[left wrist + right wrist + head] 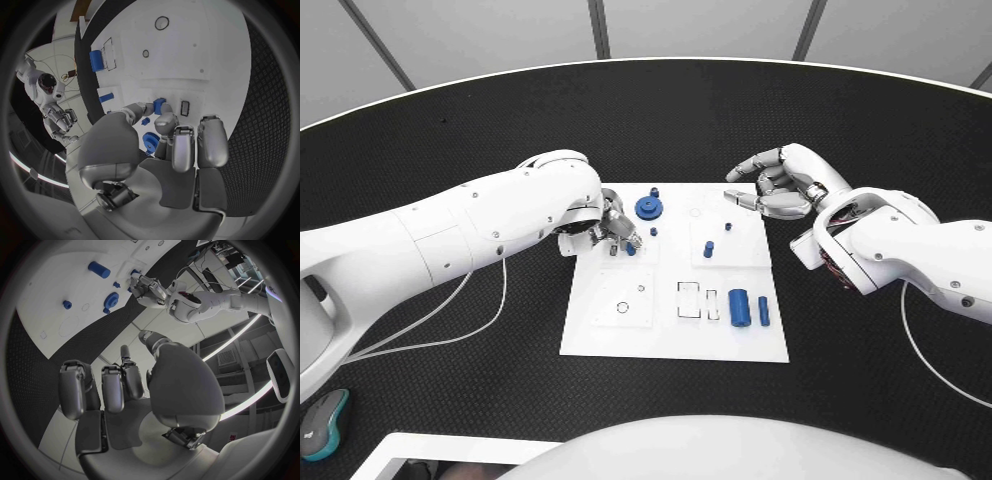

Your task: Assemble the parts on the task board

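The board point(675, 335) lies in the middle of the black table point(473, 130). At the board's far edge lies a blue gear point(648, 207), with a small blue knob point(655, 189) just beyond it. Near the board's centre stands a short blue peg point(708, 249). On the near right part of the board lie a thick blue cylinder point(738, 303) and, just beside it toward the right edge, a thinner blue pin point(763, 310); outlined slots point(689, 297) sit just left of the cylinder, and a small ring point(625, 306) sits on the board's near left part.

The left hand point(603, 228) rests over the board's far left corner, just beside the gear. In the left wrist view its fingertips point(164, 120) pinch a small blue part point(159, 105) against the board, so this hand is holding that part.

The right hand point(776, 187) hovers at the board's far right corner, above the table edge of the board. Its fingers point(122, 382) are curled partway in, set apart from the thumb, with nothing between them; the hand holds nothing.
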Action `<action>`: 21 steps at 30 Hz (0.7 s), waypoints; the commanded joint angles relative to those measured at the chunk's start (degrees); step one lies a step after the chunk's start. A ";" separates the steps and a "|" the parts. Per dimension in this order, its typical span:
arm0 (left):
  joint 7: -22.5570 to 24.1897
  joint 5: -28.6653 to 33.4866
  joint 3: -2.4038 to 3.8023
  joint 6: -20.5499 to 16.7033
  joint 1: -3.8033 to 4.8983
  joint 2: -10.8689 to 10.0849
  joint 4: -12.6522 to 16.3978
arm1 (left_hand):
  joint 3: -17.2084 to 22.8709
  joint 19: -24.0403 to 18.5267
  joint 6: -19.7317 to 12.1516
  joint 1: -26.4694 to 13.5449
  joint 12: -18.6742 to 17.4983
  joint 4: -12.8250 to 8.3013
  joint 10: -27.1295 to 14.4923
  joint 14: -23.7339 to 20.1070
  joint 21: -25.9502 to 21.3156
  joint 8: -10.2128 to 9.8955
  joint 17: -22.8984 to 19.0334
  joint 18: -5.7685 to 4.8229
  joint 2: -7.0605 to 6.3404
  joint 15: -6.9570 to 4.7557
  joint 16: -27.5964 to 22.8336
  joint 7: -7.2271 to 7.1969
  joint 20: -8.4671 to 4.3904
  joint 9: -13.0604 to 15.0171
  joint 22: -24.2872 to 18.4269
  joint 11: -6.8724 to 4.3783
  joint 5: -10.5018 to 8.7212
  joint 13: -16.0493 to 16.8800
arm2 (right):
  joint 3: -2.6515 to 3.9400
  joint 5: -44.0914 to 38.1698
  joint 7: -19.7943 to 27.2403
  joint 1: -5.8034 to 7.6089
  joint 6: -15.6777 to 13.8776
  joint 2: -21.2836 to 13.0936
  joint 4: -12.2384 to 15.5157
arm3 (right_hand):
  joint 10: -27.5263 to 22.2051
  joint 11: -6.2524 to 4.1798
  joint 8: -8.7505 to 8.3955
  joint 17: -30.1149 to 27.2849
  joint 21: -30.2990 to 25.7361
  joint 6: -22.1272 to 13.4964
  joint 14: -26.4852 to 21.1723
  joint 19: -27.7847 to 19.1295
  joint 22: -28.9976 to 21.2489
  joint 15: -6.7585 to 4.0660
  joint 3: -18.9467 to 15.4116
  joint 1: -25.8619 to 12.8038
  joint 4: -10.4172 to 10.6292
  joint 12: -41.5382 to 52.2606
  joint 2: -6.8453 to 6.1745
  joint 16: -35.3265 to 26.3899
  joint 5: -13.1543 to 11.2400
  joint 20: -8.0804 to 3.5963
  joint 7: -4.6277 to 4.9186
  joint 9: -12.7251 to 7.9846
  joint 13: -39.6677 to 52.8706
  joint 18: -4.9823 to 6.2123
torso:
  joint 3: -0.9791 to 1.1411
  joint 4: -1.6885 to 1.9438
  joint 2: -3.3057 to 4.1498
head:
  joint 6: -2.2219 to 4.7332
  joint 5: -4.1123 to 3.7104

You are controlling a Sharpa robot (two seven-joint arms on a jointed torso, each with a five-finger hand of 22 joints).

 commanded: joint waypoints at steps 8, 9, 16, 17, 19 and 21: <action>-0.90 0.00 0.00 -0.07 -0.01 -0.31 0.06 | -1.32 0.33 0.23 -2.14 -0.01 0.47 -0.30 5.20 0.12 -0.92 12.31 -0.51 -0.90 -0.61 0.27 -1.22 -0.27 -0.15 0.13 -0.44 -1.17 -0.35 | 0.00 0.00 0.02 0.00 -0.04 0.10 -0.16 | 0.08 -0.19 0.17 11.62 -0.23 0.29 5.07 3.10 9.86 -0.48 -0.10 0.10 0.31 -0.01 0.29 -0.12 0.18 -0.55 -0.04 0.06 6.88 0.49 | -0.07 0.03 0.02 | 0.00 0.16; -0.90 0.00 0.00 -0.15 -0.01 -0.35 0.08 | -1.45 0.32 0.26 -2.18 -0.02 0.56 -0.32 5.21 0.09 -0.94 12.34 -0.51 -0.93 -0.61 0.28 -1.22 -0.28 -0.15 0.09 -0.44 -1.18 -0.38 | 0.00 0.00 0.02 0.00 -0.05 0.11 -0.18 | 0.08 -0.19 0.17 11.62 -0.23 0.29 5.07 3.10 9.86 -0.48 -0.10 0.10 0.31 -0.01 0.29 -0.12 0.18 -0.55 -0.04 0.06 6.88 0.49 | -0.08 0.03 0.01 | -0.01 0.17; -0.86 0.00 0.00 -0.69 -0.01 -0.54 0.06 | -3.86 0.36 0.69 -2.65 0.23 2.23 -0.44 5.21 0.05 -1.30 12.33 -0.52 -1.18 -0.64 0.28 -1.24 -0.33 -0.07 0.12 -0.46 -2.11 -0.46 | 0.00 0.00 0.04 0.00 -0.11 0.21 -0.33 | 0.01 -0.18 0.15 11.51 -0.34 0.23 5.04 3.05 9.77 -0.48 -0.15 0.04 0.36 -0.09 0.25 -0.19 0.19 -0.55 -0.03 0.05 6.81 0.52 | -0.04 0.02 0.02 | 0.02 0.25; -0.86 0.00 0.00 -0.71 -0.01 -0.55 0.06 | -4.22 0.36 0.75 -2.71 0.28 2.49 -0.45 5.21 0.04 -1.35 12.33 -0.52 -1.18 -0.64 0.28 -1.24 -0.33 -0.06 0.13 -0.46 -2.56 -0.45 | 0.00 0.00 0.04 0.00 -0.11 0.22 -0.34 | 0.01 -0.18 0.15 11.51 -0.34 0.23 5.04 3.05 9.77 -0.48 -0.15 0.04 0.36 -0.09 0.25 -0.19 0.19 -0.55 -0.03 0.05 6.81 0.52 | -0.03 0.00 0.03 | 0.02 0.27; -0.86 0.00 0.00 -0.81 -0.01 -0.60 0.06 | -4.81 0.37 0.84 -2.74 0.33 2.95 -0.49 5.21 0.04 -1.44 12.34 -0.52 -1.13 -0.64 0.28 -1.24 -0.33 -0.03 0.14 -0.46 -3.34 -0.49 | 0.00 0.00 0.04 0.00 -0.11 0.23 -0.37 | 0.01 -0.17 0.14 11.50 -0.40 0.19 5.04 3.03 9.73 -0.48 -0.20 -0.04 0.43 -0.09 0.22 -0.19 0.18 -0.56 -0.02 0.04 6.81 0.54 | 0.00 -0.03 0.00 | 0.04 0.27; -0.88 0.00 0.00 -0.99 -0.01 -0.65 0.08 | -5.29 0.38 0.88 -2.74 0.41 3.34 -0.50 5.21 0.02 -1.54 12.35 -0.52 -1.12 -0.64 0.29 -1.23 -0.33 0.00 0.14 -0.45 -3.81 -0.48 | 0.00 0.00 0.05 -0.01 -0.11 0.23 -0.41 | 0.01 -0.17 0.14 11.50 -0.40 0.19 5.04 3.03 9.73 -0.48 -0.20 -0.04 0.43 -0.09 0.22 -0.19 0.18 -0.56 -0.02 0.04 6.81 0.54 | 0.01 -0.04 0.01 | 0.04 0.27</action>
